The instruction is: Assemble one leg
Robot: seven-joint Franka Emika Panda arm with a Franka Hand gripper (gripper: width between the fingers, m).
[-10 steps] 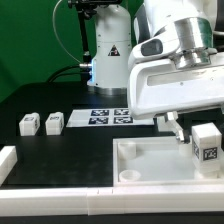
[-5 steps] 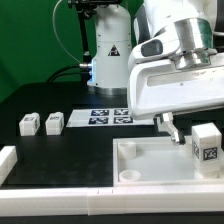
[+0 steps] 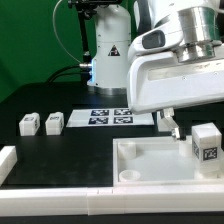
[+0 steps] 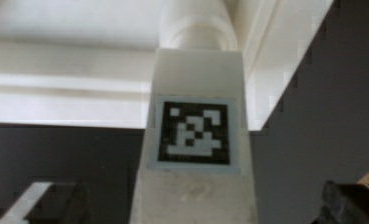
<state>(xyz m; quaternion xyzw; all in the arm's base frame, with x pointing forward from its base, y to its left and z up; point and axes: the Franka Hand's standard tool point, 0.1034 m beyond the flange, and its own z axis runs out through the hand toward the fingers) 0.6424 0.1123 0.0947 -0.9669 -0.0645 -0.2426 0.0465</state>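
A white leg (image 3: 207, 143) with a black-and-white tag stands upright at the exterior view's right end of the large white tray-like part (image 3: 150, 152). My gripper (image 3: 186, 124) hangs just above and behind it, with one finger (image 3: 168, 123) showing. In the wrist view the same leg (image 4: 199, 130) runs up the middle between my two fingers (image 4: 35, 202), with a dark gap on each side, so my gripper (image 4: 199, 205) is open and not touching it. Two more legs (image 3: 29, 124) (image 3: 53, 122) lie on the black table at the exterior view's left.
The marker board (image 3: 112, 116) lies behind the tray part, in front of the arm's base. A white rail (image 3: 90, 203) runs along the table's front edge, and a white block (image 3: 6, 160) sits at the exterior view's left edge.
My gripper has risen a little and its visible finger has moved up from the tray. The leg on the tray has stayed where it was.
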